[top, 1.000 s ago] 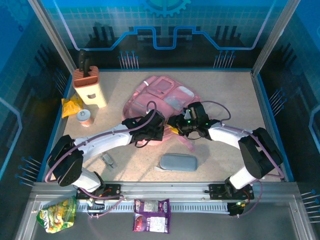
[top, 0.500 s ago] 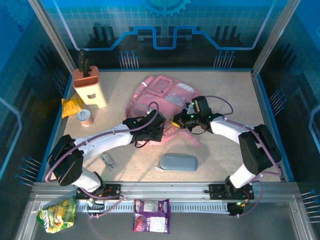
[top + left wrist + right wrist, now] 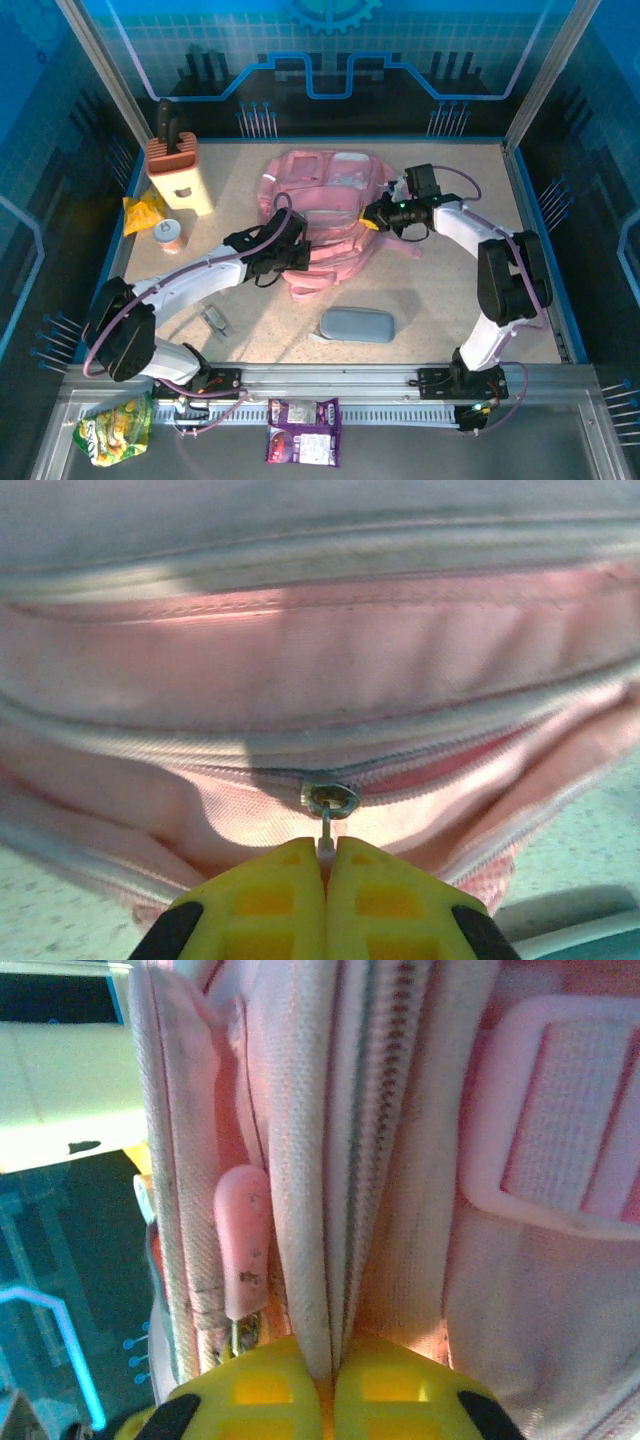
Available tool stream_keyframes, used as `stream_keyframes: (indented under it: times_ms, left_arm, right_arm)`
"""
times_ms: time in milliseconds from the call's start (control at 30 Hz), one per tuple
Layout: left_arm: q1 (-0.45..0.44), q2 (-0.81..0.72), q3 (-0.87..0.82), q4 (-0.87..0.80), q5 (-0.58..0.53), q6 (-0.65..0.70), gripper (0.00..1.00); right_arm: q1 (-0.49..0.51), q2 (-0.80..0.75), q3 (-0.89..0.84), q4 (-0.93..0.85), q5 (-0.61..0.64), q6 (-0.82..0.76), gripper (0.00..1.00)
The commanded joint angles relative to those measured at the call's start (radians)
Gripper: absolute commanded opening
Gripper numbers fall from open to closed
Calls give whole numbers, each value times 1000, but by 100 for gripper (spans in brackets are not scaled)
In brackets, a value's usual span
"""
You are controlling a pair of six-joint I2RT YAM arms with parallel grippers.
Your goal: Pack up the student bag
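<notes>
Look, the left gripper (image 3: pixel 327 854) pinches the zip pull (image 3: pixel 327 826), the right gripper (image 3: pixel 333 1365) clamps a seam (image 3: pixel 338 1210) of the bag (image 3: pixel 318 205), which looks soft and floppy, best taken by its trim.

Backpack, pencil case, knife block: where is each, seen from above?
pink backpack (image 3: pixel 335 228): top view, middle of its pink fabric.
pencil case (image 3: pixel 357 325): top view, its middle.
knife block (image 3: pixel 188 190): top view, cream side.

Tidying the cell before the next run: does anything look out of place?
Two snack packets lie off the table, on the grey ledge in front of it: a green packet and a purple packet. The student bag looks fine, with the left end effector shut on its zip pull.
</notes>
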Motion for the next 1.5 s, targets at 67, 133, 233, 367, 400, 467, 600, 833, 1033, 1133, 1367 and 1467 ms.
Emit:
stream_keyframes:
  times_ms: [67,133,233,367,400,467,600,833,1033,1133,1367,1467]
  left_arm:
    - [-105,133,129,-13,28,-76,0]
    - [-119,193,181,-2,17,-92,0]
    - [-127,256,239,5,20,-106,0]
    - [-131,280,263,44,34,-118,0]
    - [-133,282,266,55,41,-121,0]
    - [-138,287,273,70,45,-123,0]
    - [-143,297,294,62,47,-123,0]
    - [-156,287,301,50,53,-118,0]
    - [-163,286,306,49,40,-122,0]
    - [-162,274,289,61,38,-129,0]
    - [-165,266,287,74,58,-132,0]
    - [-167,264,283,60,67,-114,0]
  right_arm:
    - [-49,63,126,30,61,-38,31]
    - [-53,27,99,14,79,-53,42]
    - [-79,-60,11,14,72,-54,56]
    - [-86,-171,-154,93,8,9,61]
    - [-76,-187,-187,107,0,30,61]
    - [-49,-212,-251,165,-8,86,57]
    - [16,-211,-325,300,-17,209,55]
    - [101,-187,-360,357,74,330,47]
    - [171,-204,-367,324,181,384,41]
    - [179,-228,-382,302,229,394,37]
    - [171,-180,-372,326,214,375,20]
    - [161,-171,-359,342,200,356,10]
